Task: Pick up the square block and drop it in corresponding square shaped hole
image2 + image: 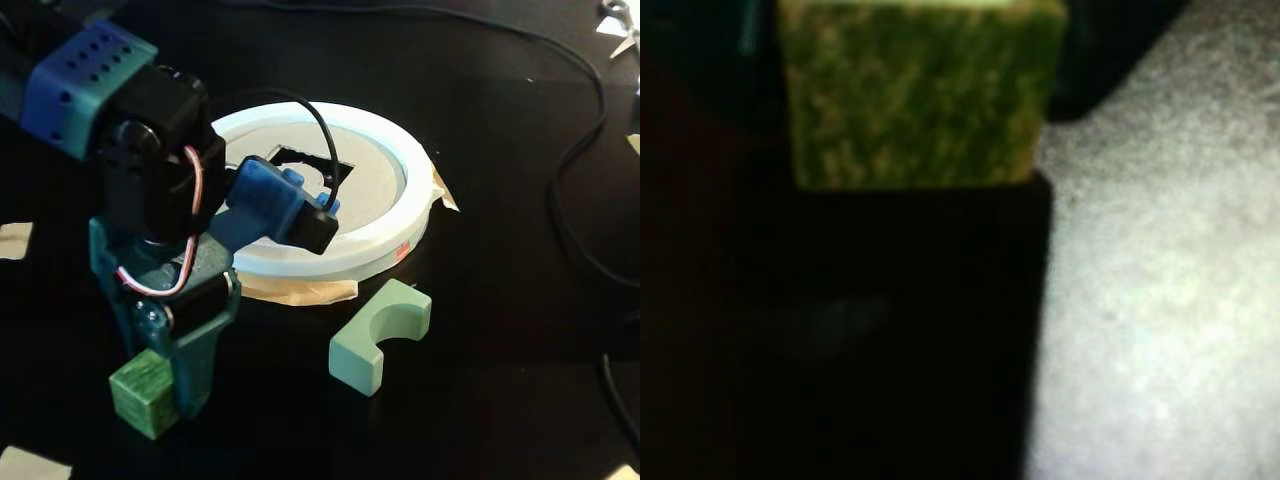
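Note:
The green square block (pixel 143 398) sits low at the table in the fixed view, left of centre near the front. My teal gripper (pixel 160 392) is down around it, one finger on each side, and looks shut on it. In the wrist view the block (pixel 915 90) fills the top centre, blurred and very close, with dark jaws on both sides. The white ring (pixel 405 215) holds a grey lid (pixel 372 180) with a square hole, behind and to the right of the gripper. The blue wrist part partly hides the hole.
A pale green arch block (pixel 380 335) lies on the black table between the ring and the front edge. Black cables (pixel 570 200) run along the right side. Pieces of tape lie at the left edge (pixel 15 240) and front left corner (pixel 30 465).

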